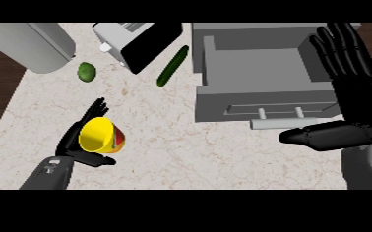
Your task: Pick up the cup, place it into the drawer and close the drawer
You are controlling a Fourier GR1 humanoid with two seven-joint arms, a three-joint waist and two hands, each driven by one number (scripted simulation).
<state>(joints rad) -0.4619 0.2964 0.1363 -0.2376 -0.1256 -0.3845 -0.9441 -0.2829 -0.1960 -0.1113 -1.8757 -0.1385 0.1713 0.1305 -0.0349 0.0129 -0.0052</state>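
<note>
Left robot hand (81,142) is open round the yellow cup (100,135), not yet gripping it, fingers behind it and thumb below, cup tilted with its mouth facing up toward the view and a red patch on its side. Cup sits at the lower left of the bench (181,128), well apart from the drawer (262,78), which stands pulled open at upper right, grey and with nothing showing inside. Cannot tell whether the cup is lifted or touching the bench.

Right robot hand (341,78) is spread wide and flat, holding nothing, fingers straight along the drawer's right side, thumb lying just below the drawer handle (280,123).

Step in hand, as I judge it: close the left hand on the cup. After that, lift enough to pass over the front panel, travel right across the bare stretch of bench, and set the cup down inside the tray, not on its rim. The right hand looks placed to push the front shut afterwards; it should wait until the left is out.

Bench is pale speckled stone. A cucumber (173,66) lies near the drawer's left side, a lime (86,72) further left, a toaster (134,42) and a grey pot (40,46) at the back. Dark floor shows at the left edge.
</note>
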